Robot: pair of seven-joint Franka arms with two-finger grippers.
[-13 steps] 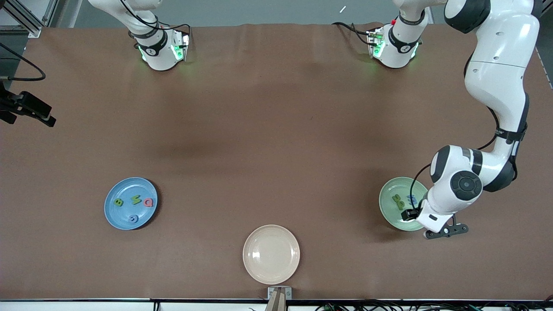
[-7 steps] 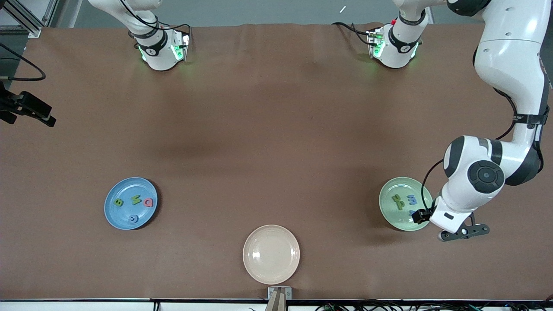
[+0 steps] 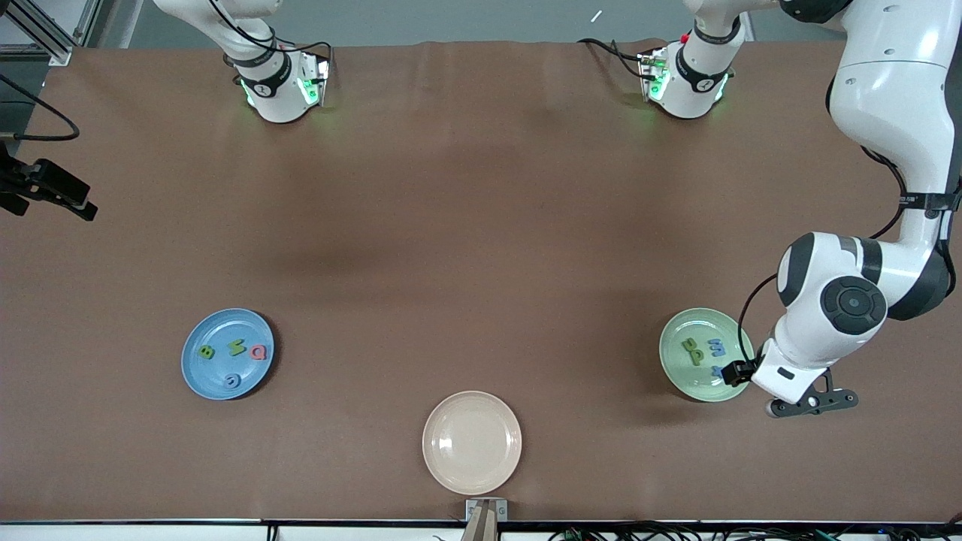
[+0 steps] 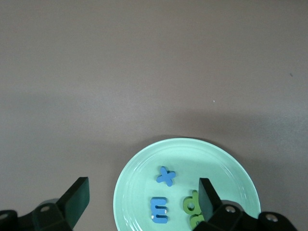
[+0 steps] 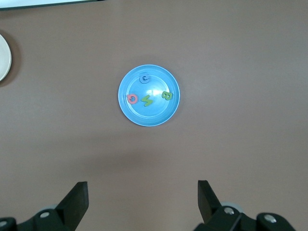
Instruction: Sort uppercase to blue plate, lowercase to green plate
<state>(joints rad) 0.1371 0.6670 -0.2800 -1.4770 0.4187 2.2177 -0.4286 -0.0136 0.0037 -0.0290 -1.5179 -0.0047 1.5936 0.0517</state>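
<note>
The blue plate [image 3: 218,324] holds the uppercase pieces: green B [image 3: 205,352], green N [image 3: 237,348], pinkish Q [image 3: 259,352] and a blue C-like letter [image 3: 232,381]. On the green plate [image 3: 676,364] lie the lowercase pieces: two green letters [image 3: 692,350], blue m [image 3: 718,347] and blue x [image 3: 718,370]. My left gripper [image 4: 142,202] hangs open and empty over that plate's edge toward the left arm's end. The left wrist view shows the x [image 4: 165,176] and m [image 4: 159,210] between its fingers. My right gripper [image 5: 143,202] waits open, high over the table near the blue plate [image 5: 161,115].
An empty beige plate [image 3: 472,442] sits near the front edge, between the two other plates. My black right gripper juts in at the right arm's end of the table.
The left arm has drawn back from over the green plate toward its own end of the table, uncovering the blue m and x. The right arm and all letters stayed put.
</note>
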